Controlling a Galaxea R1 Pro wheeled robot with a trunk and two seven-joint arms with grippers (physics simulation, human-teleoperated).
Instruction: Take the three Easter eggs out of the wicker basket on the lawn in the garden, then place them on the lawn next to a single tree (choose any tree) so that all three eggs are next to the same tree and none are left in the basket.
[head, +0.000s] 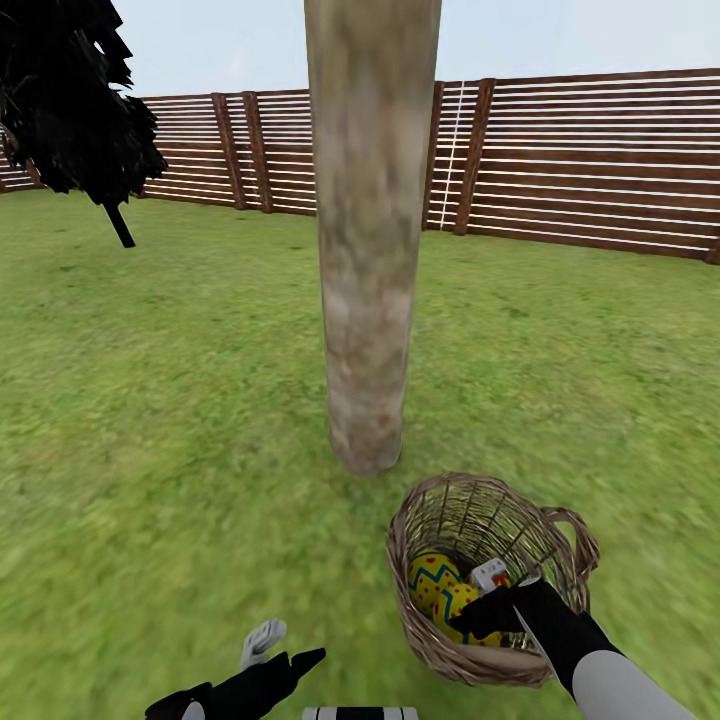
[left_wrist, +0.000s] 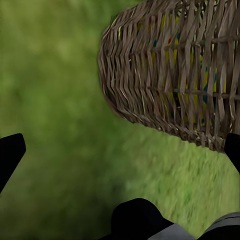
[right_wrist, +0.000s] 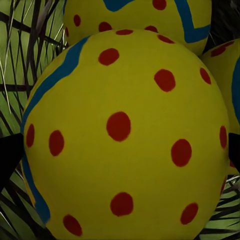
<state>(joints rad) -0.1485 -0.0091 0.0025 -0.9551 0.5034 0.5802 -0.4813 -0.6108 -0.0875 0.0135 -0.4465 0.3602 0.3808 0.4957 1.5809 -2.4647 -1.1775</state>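
The wicker basket (head: 478, 655) stands on the lawn (head: 180, 420), just right of the base of the pale tree trunk (head: 368, 250). Yellow eggs (head: 436, 583) with blue zigzags lie inside it. My right gripper (head: 487, 598) reaches down into the basket. In the right wrist view it (right_wrist: 120, 150) stands open, its fingertips (right_wrist: 10, 157) on either side of a red-dotted egg (right_wrist: 125, 100). A second egg (right_wrist: 140, 15) lies behind that one and a third (right_wrist: 225, 70) beside it. My left gripper (head: 282, 650) hovers open and empty over the grass left of the basket, whose woven wall (left_wrist: 170, 75) it faces.
A brown slat fence (head: 580, 160) closes off the far side of the garden. A dark cypress-like tree (head: 70, 100) stands at the back left. Open grass spreads all around the trunk's base.
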